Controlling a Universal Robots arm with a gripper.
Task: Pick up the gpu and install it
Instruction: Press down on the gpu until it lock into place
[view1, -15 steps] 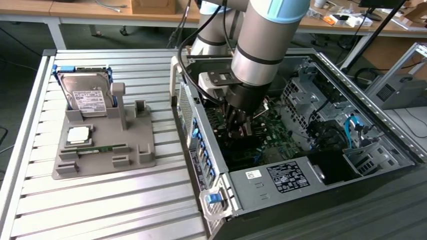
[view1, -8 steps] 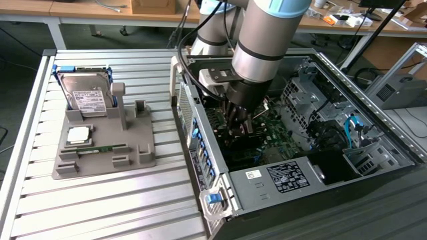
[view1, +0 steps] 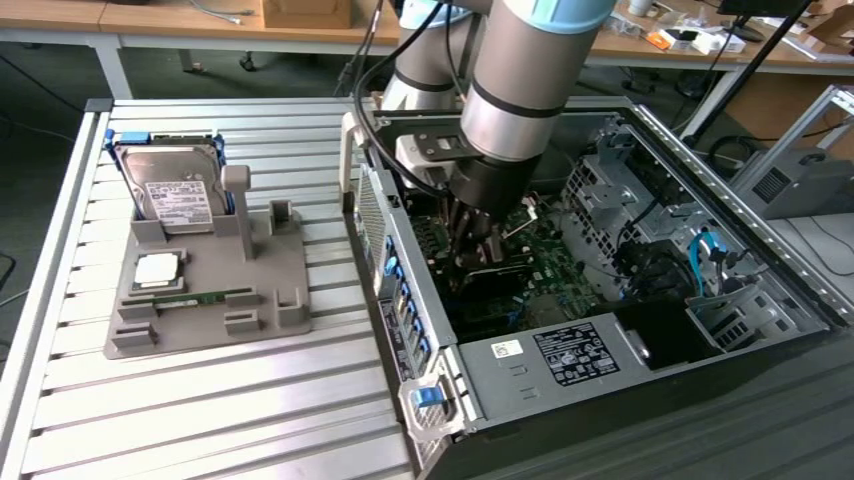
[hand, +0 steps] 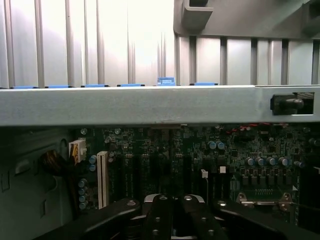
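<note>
Bench (view1: 200, 420) of ribbed aluminium carries the open grey computer case (view1: 641, 350); the end effector (view1: 474, 235) reaches down inside over the green motherboard (hand: 240, 150), closed tight. The dark GPU card can't be made out; apparently beneath it.

My arm (view1: 514, 75) is built of thick silver-grey tube segments, with pale blue caps and a black band at the joints. A black cable runs along it above the computer case (view1: 561, 385). My wrist section is dark, cylindrical. My gripper (hand: 172, 210) is black, with round screws on its linkage arms and a light-grey centre plate.
</note>
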